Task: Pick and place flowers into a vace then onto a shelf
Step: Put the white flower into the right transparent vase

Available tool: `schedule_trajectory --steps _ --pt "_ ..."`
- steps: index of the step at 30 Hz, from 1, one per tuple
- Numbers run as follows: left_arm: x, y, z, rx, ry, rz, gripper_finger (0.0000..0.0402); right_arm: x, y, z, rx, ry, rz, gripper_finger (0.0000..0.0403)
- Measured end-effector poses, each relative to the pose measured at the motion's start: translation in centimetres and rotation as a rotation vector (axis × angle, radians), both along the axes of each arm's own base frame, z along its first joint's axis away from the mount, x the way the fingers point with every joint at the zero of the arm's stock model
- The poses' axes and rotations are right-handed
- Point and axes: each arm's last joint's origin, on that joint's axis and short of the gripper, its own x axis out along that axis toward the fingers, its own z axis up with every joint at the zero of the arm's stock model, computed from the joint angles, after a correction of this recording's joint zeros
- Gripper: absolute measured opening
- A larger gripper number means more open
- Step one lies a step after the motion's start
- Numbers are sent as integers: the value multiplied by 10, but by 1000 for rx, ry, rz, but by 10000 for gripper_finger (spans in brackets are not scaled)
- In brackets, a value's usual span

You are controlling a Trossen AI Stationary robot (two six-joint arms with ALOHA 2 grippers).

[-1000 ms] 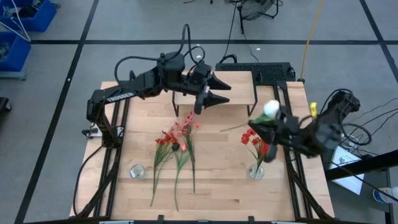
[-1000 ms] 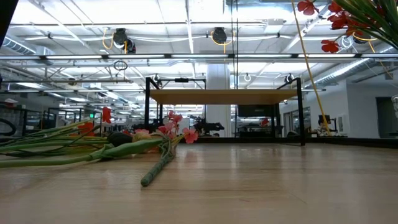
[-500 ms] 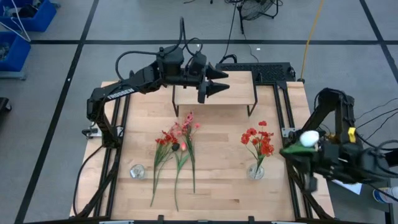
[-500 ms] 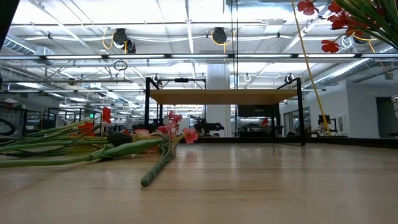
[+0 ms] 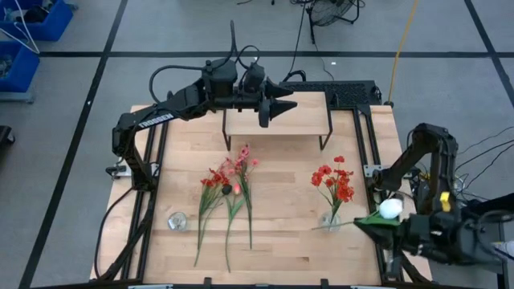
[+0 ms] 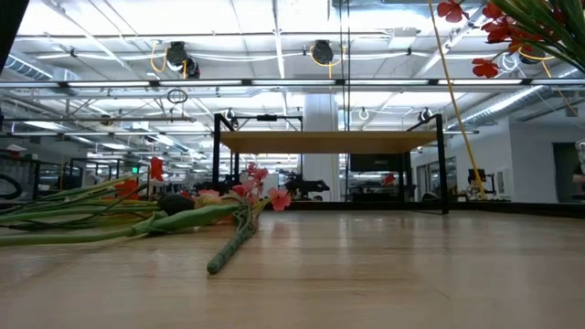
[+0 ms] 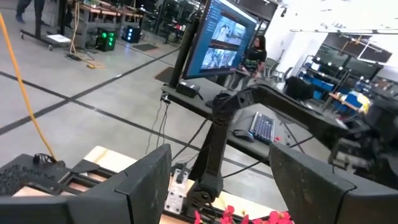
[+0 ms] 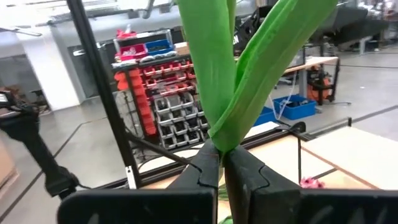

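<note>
Jaws pinch green stem; bud overhead.

Red-blossomed flowers flat before the wood-topped shelf, some upright.

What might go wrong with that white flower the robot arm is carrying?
The right gripper pinches the white flower by its leaves at the table's edge, so it could slip off onto the floor. Its stem reaches toward the glass vase holding red flowers; a swing might tip it.
</note>
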Motion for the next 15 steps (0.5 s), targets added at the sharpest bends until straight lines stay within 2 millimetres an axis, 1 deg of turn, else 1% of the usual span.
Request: schedule_trajectory --steps 4,7,12,15 --pt "0 0 0 10 0 0 273 24 12 -10 61 -22 -64 0" --pt "0 0 0 31 2 -1 273 44 22 -23 45 -17 -114 0" --pt "0 0 0 80 3 -2 274 82 23 -44 50 -22 -218 0" --pt "0 0 0 121 5 -3 273 98 24 -57 -11 5 -258 0"
